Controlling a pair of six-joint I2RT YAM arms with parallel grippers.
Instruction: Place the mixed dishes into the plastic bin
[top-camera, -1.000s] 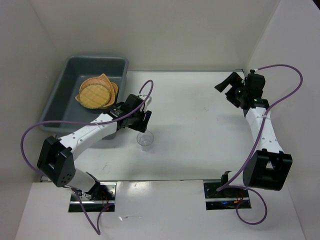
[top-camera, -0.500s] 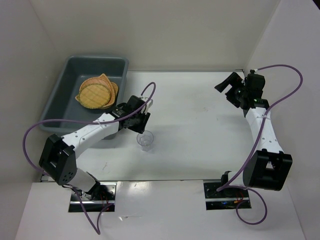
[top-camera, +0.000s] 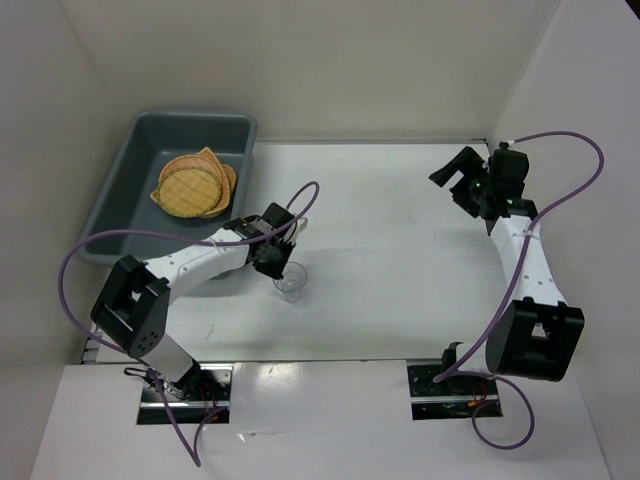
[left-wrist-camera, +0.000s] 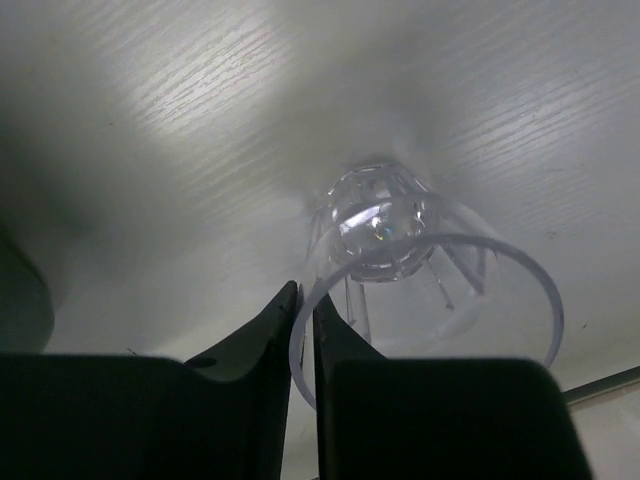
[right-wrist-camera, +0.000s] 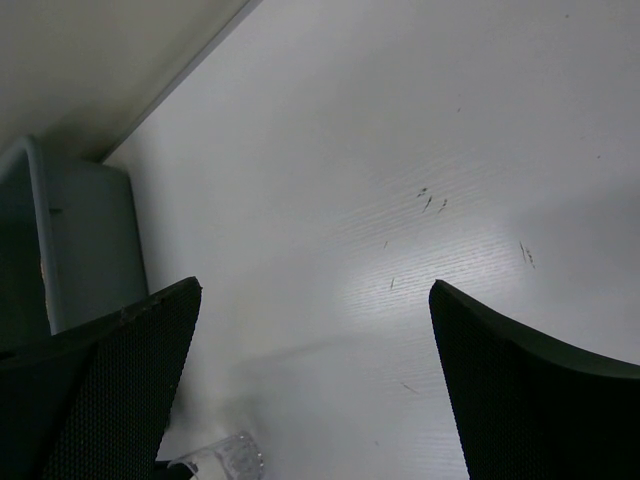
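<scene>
top view looks down; both low wrist views share the cup.

Bin grey. Trays orange, one yellower, woven grid pattern. Cup clear, faceted base. Bench white, faint wood grain, few dark scuffs. Left arm, right arm: white links, black joints. Cables purple. Left claw, right claw black, fine mesh texture on right's.

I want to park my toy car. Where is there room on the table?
The bare middle of the table, between the clear cup and the right hand, is free. It is crowded at the left, where the left hand meets the cup beside the grey bin.
</scene>
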